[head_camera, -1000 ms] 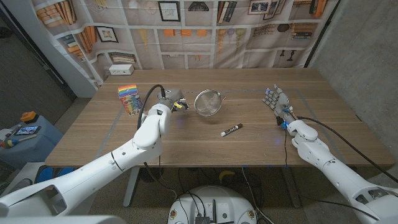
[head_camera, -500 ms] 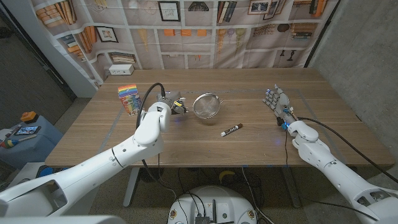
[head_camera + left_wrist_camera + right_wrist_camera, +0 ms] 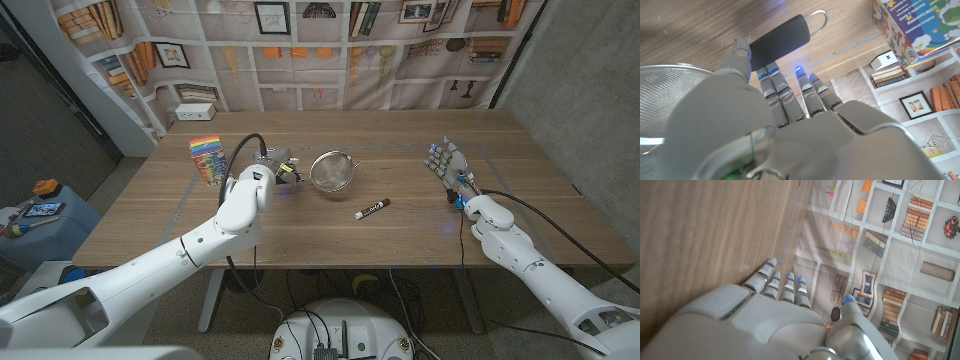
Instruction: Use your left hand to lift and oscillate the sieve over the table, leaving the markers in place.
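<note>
A metal mesh sieve is held just above the wooden table near its middle, its black handle in my left hand. In the left wrist view the left hand has its fingers stretched out. The handle's end, with its wire loop, lies just past the fingertips, between thumb and fingers, and they grip the handle. The mesh bowl shows beside the hand. A black marker lies in front of the sieve. My right hand stands open on the right, holding nothing.
A rainbow-coloured marker box stands upright left of the left hand, also seen as the colourful box. A bookshelf-print backdrop hangs behind the table's far edge.
The left hand has lowered a little, with the sieve's handle in its grip, and the sieve is very slightly nearer and to the left. The right hand and the marker have not moved.
</note>
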`<state>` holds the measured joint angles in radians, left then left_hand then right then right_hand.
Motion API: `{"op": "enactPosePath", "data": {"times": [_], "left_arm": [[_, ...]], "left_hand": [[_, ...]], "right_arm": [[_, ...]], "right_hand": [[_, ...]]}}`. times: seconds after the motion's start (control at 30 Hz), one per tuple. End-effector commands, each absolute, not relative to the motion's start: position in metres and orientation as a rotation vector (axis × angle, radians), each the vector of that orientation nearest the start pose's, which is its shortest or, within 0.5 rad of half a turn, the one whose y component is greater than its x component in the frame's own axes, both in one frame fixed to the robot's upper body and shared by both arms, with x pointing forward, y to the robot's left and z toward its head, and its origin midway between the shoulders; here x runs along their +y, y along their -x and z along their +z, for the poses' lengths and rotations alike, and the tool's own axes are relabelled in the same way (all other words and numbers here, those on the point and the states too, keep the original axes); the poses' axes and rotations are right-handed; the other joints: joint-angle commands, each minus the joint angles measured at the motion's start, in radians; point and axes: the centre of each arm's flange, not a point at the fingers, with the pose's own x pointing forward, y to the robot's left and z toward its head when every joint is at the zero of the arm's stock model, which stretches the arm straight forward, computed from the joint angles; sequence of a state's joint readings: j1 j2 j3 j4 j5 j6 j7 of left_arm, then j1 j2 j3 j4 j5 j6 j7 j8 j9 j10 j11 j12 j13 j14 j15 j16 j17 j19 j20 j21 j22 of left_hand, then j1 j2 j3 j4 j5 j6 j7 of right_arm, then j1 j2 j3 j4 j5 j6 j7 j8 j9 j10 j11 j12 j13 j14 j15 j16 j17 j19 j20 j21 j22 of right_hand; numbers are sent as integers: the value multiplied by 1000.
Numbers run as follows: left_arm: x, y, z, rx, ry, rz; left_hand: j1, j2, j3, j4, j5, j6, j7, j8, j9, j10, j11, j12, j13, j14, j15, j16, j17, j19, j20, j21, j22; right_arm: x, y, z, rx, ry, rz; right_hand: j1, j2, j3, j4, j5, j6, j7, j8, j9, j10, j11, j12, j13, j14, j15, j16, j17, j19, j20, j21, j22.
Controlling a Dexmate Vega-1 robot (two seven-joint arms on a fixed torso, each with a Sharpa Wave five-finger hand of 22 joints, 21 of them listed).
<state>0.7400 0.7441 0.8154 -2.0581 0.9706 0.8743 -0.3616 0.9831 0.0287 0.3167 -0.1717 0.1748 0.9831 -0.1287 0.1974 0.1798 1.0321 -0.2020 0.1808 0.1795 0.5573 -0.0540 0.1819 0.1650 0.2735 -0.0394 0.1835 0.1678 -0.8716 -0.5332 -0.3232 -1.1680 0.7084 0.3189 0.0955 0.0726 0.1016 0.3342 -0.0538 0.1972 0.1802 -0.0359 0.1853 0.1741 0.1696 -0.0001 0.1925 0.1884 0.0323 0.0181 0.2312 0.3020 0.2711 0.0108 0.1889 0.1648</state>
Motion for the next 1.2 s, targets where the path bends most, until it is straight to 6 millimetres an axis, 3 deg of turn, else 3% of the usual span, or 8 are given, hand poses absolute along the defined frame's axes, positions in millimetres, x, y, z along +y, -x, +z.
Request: {"op": "enactPosePath", "data": {"times": [0.03, 1.2], "left_arm": [[181, -573, 13, -313, -1574, 215], [182, -597, -9, -344, -1516, 191]], "left_hand": [[21, 43, 2, 4, 8, 178, -31, 7, 6, 23, -22, 5, 5, -4, -154, -1, 4, -1, -37, 4, 2], [14, 36, -3, 4, 9, 148, -32, -3, 6, 4, -22, 0, 5, -4, -149, -2, 3, 0, -37, 5, 1]], "right_arm": [[-349, -660, -73, -510, -70, 141], [-342, -652, -58, -569, -35, 138]], "right_hand": [[-6, 24, 8, 0, 2, 7, 2, 3, 4, 10, 3, 3, 2, 2, 7, 6, 2, -1, 6, 0, 3], [-2, 22, 9, -4, 1, 15, 2, 5, 4, 18, 1, 6, 2, 7, -13, 7, 0, 3, -10, 1, 3]]}}
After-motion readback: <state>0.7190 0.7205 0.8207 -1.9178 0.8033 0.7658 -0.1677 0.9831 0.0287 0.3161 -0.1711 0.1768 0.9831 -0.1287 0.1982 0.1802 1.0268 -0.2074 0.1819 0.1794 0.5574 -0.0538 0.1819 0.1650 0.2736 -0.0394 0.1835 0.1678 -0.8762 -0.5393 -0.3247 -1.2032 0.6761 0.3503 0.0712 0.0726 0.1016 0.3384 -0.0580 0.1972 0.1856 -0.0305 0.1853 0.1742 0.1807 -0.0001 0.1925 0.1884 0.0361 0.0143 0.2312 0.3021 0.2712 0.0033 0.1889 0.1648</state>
